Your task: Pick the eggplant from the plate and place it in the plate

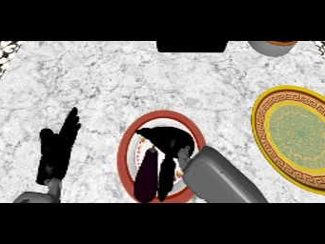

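A dark purple eggplant (144, 177) lies lengthwise on the red-rimmed white plate (126, 143) at the centre, its near end over the plate's front rim. My right hand (167, 137) is over this plate, reaching in from the lower right. Its fingers (166, 175) run fairly straight along the eggplant's right side, touching or nearly touching it, and are not closed round it. A yellow plate with a green centre (299, 136) lies at the right with nothing on it. My left hand (58, 148) rests open at the left, fingers up.
A black object (191, 46) sits at the counter's far edge in the middle, and a grey bowl (270, 47) at the far right. Bare marble lies between the two plates. Patterned tiles show in the top corners.
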Tool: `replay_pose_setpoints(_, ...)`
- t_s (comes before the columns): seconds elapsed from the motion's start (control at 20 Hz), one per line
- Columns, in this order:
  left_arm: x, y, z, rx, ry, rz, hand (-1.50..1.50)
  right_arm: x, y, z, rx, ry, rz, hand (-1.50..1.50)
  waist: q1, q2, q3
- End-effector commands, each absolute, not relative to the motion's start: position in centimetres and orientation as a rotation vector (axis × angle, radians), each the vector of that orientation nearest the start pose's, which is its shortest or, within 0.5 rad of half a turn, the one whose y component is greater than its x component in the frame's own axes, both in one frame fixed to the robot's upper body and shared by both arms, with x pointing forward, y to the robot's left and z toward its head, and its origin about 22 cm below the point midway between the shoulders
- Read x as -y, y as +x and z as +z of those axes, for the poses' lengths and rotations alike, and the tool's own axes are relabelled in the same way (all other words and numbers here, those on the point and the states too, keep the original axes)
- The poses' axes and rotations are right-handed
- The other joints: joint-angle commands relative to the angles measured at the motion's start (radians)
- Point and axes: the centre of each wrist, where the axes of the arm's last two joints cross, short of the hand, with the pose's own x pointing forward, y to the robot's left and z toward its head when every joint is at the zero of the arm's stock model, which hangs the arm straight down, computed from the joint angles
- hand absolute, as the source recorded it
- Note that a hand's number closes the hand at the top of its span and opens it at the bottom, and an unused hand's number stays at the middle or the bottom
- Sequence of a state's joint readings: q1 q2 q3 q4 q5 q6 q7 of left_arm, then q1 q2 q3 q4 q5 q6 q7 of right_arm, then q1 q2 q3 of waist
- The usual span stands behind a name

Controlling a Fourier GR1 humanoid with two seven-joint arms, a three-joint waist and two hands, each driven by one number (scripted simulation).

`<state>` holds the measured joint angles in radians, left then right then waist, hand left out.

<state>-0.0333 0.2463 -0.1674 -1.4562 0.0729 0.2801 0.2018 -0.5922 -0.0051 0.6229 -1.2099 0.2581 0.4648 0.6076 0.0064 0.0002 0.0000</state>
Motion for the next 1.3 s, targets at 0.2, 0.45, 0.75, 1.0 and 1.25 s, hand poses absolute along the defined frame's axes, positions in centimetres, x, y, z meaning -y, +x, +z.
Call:
replay_pose_setpoints(0.2, -24.5, 23.6, -1.0, 1.270, 0.227, -0.044, 0.00, 3.0, 30.0, 2.8, 0.947, 0.002, 1.454, -1.50, 0.006, 0.000, 0.000)
replay_pose_setpoints(0.45, -25.7, 24.7, -1.9, 1.282, 0.241, -0.020, 0.00, 3.2, 30.5, 1.5, 0.916, 0.003, 1.461, -1.50, 0.004, 0.001, 0.000)
replay_pose_setpoints(0.75, -25.4, 25.3, -1.0, 1.289, 0.261, -0.034, 0.00, 3.2, 28.4, 0.4, 1.000, -0.006, 1.530, 1.50, -0.003, 0.000, 0.000)
replay_pose_setpoints(1.0, -25.5, 25.4, -0.9, 1.293, 0.243, -0.023, 0.00, 2.4, 28.7, 0.3, 1.064, -0.058, 1.520, 1.50, 0.002, 0.001, 0.000)
replay_pose_setpoints(1.25, -25.4, 25.7, 0.1, 1.278, 0.265, -0.020, 0.00, 3.2, 29.2, 1.7, 1.155, -0.229, 1.435, 1.50, -0.008, -0.002, 0.000)
